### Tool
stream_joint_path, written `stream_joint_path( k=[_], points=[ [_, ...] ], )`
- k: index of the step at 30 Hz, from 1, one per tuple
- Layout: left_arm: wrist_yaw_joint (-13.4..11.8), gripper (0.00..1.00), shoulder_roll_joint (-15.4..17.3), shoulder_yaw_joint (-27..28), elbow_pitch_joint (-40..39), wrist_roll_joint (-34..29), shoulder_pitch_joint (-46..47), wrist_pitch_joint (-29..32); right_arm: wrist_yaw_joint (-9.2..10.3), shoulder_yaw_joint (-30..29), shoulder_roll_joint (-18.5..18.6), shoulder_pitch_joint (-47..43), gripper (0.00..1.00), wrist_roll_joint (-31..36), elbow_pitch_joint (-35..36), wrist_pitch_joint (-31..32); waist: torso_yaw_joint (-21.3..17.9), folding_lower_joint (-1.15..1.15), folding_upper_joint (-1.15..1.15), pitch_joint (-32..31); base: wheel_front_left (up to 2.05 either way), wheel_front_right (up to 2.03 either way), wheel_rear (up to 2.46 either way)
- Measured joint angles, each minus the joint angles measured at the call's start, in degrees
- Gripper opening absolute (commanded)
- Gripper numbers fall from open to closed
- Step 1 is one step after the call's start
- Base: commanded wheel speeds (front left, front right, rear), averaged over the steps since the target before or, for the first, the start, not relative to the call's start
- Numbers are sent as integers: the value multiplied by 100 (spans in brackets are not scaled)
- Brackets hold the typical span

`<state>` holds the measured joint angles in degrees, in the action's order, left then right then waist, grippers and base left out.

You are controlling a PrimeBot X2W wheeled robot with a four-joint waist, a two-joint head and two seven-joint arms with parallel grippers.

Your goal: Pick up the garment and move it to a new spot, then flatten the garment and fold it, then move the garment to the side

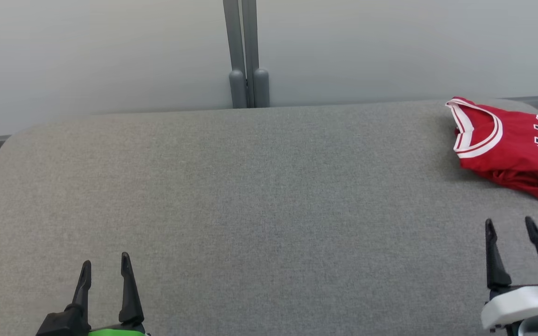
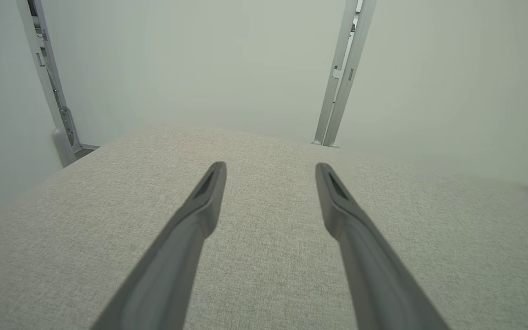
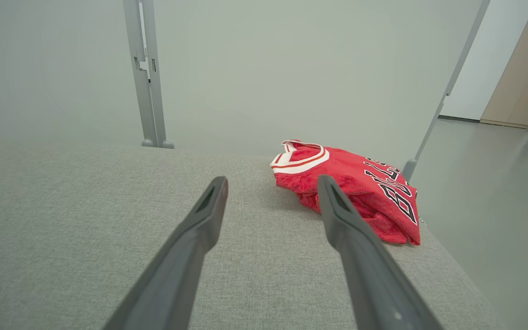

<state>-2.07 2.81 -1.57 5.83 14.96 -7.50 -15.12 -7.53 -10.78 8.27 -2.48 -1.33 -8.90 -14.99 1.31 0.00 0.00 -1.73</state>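
With the red jersey [image 1: 514, 149] lying folded at the far right edge of the grey table [image 1: 250, 196], both the left gripper [image 1: 105, 268] and right gripper [image 1: 509, 231] hover spread and empty, so the task looks finished or nearly so, with nothing left but to pull back

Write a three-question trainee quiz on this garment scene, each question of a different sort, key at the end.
1. True or false: the red jersey lies bunched near the far right corner of the grey padded table.
2. Which gripper is nearer the jersey? A) left gripper B) right gripper
3. Fill in: both grippers are ____ and hold nothing.

Key: 1 true; 2 B; 3 open.
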Motion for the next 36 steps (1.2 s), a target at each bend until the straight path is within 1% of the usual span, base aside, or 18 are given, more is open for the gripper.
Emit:
stream_joint_path(
  k=[3, 6, 12, 14, 15, 21, 33, 34, 36],
  points=[
    [-4, 100, 0, 71, 151, -3, -3, 0, 0, 113, -209, -237, 100, 5, -21, 0, -5, 0, 0, -146, 0, 0, 0],
    [-11, 100, 0, 90, 414, -4, -9, 0, 0, 222, -320, -425, 100, 31, -79, 0, 4, 0, 0, -228, 0, 0, 0],
    [13, 100, 1, 119, 724, -34, 15, 1, 0, 169, -469, -453, 100, 71, -138, 0, 122, 0, 0, -243, 0, 0, 0],
    [62, 100, 1, 56, 868, 23, 37, 0, 0, 146, -489, -441, 100, 77, -132, 0, 168, 0, 0, -235, 0, 0, 0],
    [63, 0, 1, 22, 942, 33, 50, 0, 0, 137, -502, -439, 0, 78, -134, 0, 184, 0, 0, -231, 0, 0, 0],
    [63, 0, -38, -2, 1258, 93, -70, 55, 0, 145, -623, -522, 0, -14, -482, 94, 182, 0, 0, -225, 0, 0, 0],
    [203, 0, -38, 127, 1218, 1344, 52, 397, 0, 175, -620, -385, 0, -1463, -516, 431, 151, 0, 0, -184, 0, 0, 0],
    [214, 0, -38, 141, 1205, 1496, 78, 435, 0, 187, -620, -360, 0, -1684, -514, 469, 146, 0, 0, -178, 0, 0, 0],
    [245, 0, -38, 156, 1190, 1718, 122, 485, 0, 199, -619, -317, 0, -1919, -511, 517, 141, 0, 0, -171, 0, 0, 0]
  ],
)
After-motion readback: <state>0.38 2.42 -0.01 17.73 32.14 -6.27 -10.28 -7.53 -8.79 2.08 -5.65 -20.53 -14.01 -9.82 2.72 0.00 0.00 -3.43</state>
